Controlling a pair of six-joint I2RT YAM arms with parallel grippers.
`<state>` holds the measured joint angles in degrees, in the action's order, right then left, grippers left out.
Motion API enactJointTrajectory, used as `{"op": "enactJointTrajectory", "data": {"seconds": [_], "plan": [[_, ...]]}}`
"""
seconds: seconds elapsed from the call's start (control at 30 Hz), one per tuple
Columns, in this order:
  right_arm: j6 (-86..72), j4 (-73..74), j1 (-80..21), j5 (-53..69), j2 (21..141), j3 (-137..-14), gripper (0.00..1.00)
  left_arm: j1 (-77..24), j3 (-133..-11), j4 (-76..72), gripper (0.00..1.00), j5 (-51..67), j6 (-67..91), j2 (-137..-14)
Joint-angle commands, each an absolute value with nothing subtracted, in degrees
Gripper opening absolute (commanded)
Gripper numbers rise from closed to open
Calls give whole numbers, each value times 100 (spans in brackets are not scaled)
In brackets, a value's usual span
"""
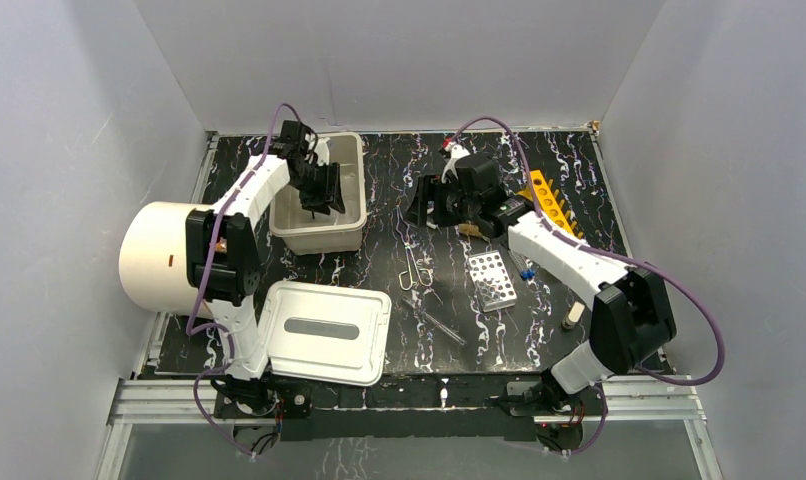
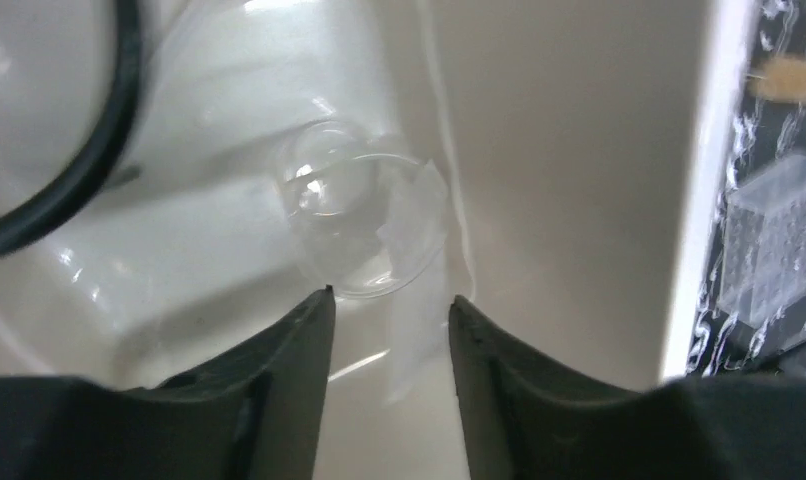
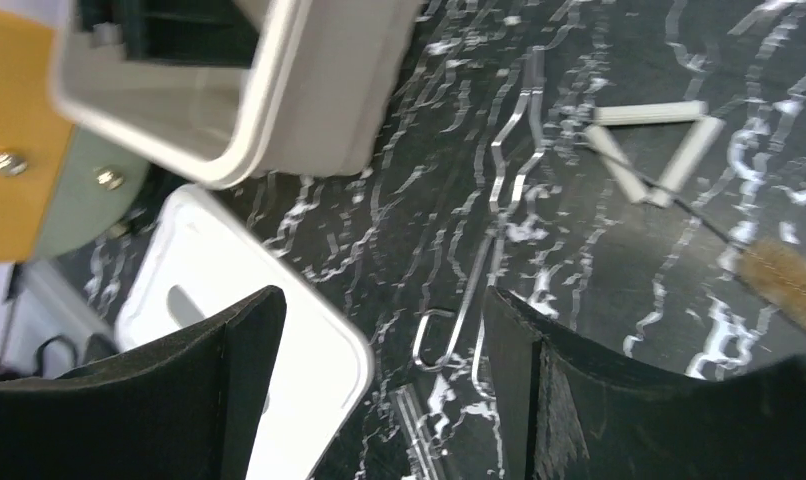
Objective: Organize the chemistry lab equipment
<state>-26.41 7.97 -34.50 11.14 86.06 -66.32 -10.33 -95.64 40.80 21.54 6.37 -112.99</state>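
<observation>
From above, we see our left pincer (image 1: 319,192) inside the far-left bin (image 1: 319,238). The wire tongs (image 1: 411,265), silver rack (image 1: 492,280) and yellow rack (image 1: 551,200) lie loose on the tabletop (image 1: 389,165), so most sorting looks undone. Left wrist: jaws parted, released, with the glass beaker (image 2: 354,225) lying in the bin just beyond. Right wrist: our right pincer (image 3: 379,300) gapes wide and empty above the tongs.

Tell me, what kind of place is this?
Probably a robot practice booth set up like a small chemistry lab: plain white walls around a black marbled table holding metal tongs, a yellow tube rack and a silver holed rack.
</observation>
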Motion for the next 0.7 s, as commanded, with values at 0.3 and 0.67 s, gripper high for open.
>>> {"op": "enactJointTrajectory", "data": {"seconds": [0.3,0.67], "plan": [[-1677,2793,-3068,-1467,10425,-8322,74,-1028,-9491,3948,75,1436,2406,-8926],[912,2343,-2839,-371,10951,-8295,56,-1028,-9243,3538,76,2303,2810,-8499]]}}
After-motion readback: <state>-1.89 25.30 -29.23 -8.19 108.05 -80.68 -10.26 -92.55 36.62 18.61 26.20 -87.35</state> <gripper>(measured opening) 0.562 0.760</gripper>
